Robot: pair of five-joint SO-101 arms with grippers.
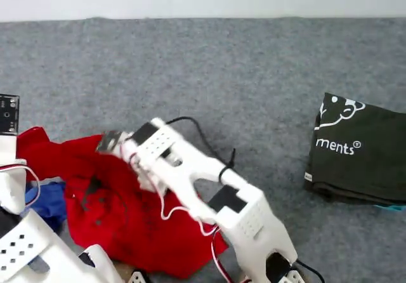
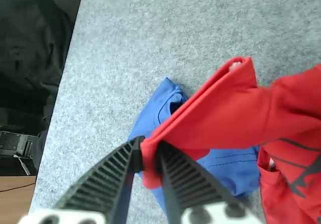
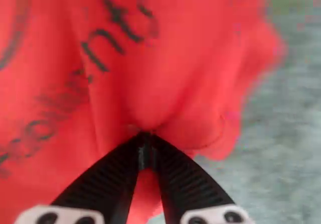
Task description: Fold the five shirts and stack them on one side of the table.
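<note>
Spreading across the whole scene is the grey table (image 1: pixel 209 73), and the biggest thing on it is the red shirt (image 1: pixel 120 219), crumpled and unfolded at the near left side, black print showing. Over at the right edge, well apart from it, sits a dark shirt (image 1: pixel 361 153), folded flat with white print on top. Down on the left, a blue shirt (image 1: pixel 47 204) pokes out from under the red one, touching it and partly covered. Now the arms: the right gripper (image 3: pixel 144 146) has its black ridged jaws pressed together on a bunched fold of the red shirt, at the shirt's far edge in the high view. And the left gripper (image 2: pixel 148 156) is pinching a red edge, the cloth stretched from it above the blue shirt.
</note>
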